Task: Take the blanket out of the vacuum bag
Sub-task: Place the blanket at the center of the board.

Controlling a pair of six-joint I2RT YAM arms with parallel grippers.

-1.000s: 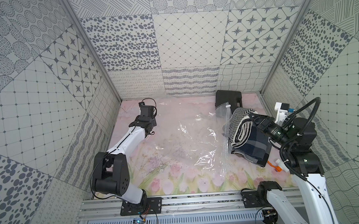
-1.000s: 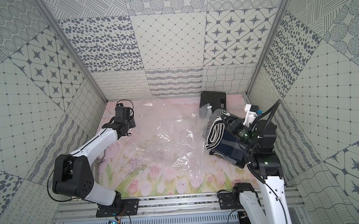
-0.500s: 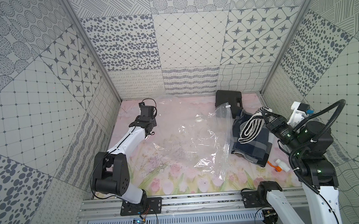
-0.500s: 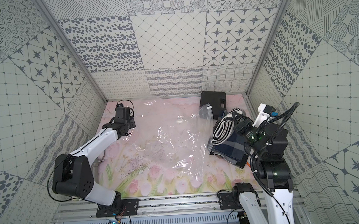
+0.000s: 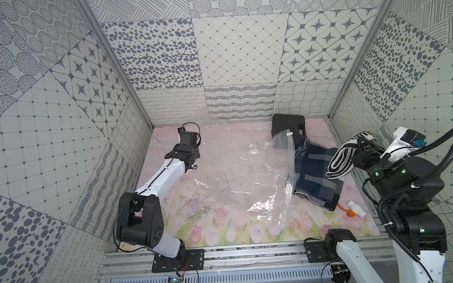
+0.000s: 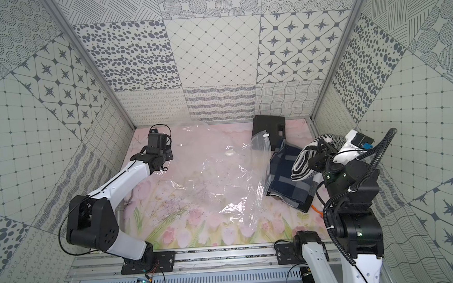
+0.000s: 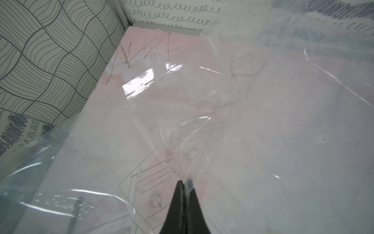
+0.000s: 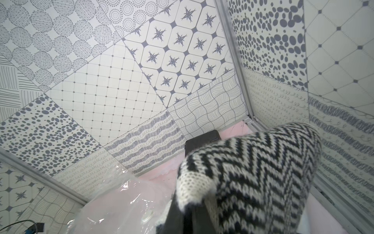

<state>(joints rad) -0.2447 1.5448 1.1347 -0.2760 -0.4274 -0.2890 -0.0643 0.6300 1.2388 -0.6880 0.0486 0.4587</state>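
Rising rightward, right pincer (image 5: pixel 360 146) is clenching zigzag black-and-white knit blanket (image 5: pixel 338 162); left pincer (image 7: pixel 183 183) is pinching clear plastic vacuum bag (image 5: pixel 235 179); thin grip risks slipping.

The floral table (image 5: pixel 198 230) bears the bag (image 5: pixel 235 174) (crumpled, see-through). Beside the bag lie a plaid cloth, a case (image 5: pixel 286 122) and a tool (image 5: pixel 352 210).

Both top views look steeply down, sharing the whole table (image 5: pixel 198 230); wrist views sit close.
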